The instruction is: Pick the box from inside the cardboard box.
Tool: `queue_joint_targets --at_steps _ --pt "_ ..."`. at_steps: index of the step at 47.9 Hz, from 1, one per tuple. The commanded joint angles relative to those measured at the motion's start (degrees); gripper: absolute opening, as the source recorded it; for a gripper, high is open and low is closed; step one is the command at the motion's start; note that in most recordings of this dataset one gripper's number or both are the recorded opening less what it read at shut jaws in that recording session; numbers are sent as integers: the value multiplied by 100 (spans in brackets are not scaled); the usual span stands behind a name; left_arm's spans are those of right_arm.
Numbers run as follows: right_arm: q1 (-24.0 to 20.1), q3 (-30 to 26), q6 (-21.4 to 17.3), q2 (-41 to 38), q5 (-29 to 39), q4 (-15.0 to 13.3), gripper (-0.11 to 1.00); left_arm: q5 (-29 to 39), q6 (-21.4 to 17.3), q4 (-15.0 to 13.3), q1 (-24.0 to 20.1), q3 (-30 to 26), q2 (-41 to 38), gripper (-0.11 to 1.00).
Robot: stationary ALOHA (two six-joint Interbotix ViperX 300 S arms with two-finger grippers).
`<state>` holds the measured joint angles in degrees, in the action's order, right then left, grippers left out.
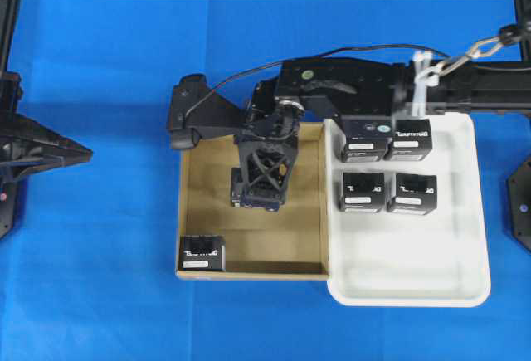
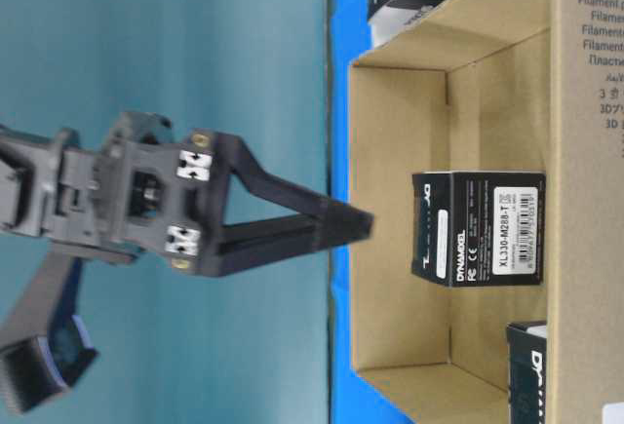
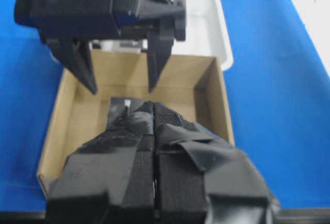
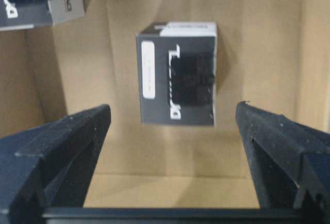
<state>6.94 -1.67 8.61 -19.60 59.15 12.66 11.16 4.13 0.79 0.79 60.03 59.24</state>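
Right wrist view: the right gripper (image 4: 172,131), jaws spread wide and empty, fills the lower frame, hanging above a black Dynamixel box (image 4: 178,73) at frame centre on the floor of the cardboard box (image 4: 258,38). Overhead, a second black box (image 1: 202,254) sits in the carton's lower-left corner, four more in the white tray (image 1: 465,290) alongside. Left gripper (image 3: 154,147): fingers pressed together, empty.

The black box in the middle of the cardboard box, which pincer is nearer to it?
Right. The right pincer hangs open directly above the black box. The left pincer is shut, back from the cardboard box.
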Motion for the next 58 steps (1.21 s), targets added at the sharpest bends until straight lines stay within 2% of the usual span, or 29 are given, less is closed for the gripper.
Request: queue_joint_targets --at_steps 1,18,36,58 --pt "-35 -44 26 -97 -35 44 99 -26 -9 18 9 -149 -26 -7" --pt "-105 0 35 -352 -220 53 99 -26 -9 18 9 -149 -35 -7" --pt "-105 132 237 -721 -571 44 99 -26 -9 18 9 -149 -44 -7" --pt "-149 316 202 -703 -800 18 98 -26 0 18 9 -149 -44 -7"
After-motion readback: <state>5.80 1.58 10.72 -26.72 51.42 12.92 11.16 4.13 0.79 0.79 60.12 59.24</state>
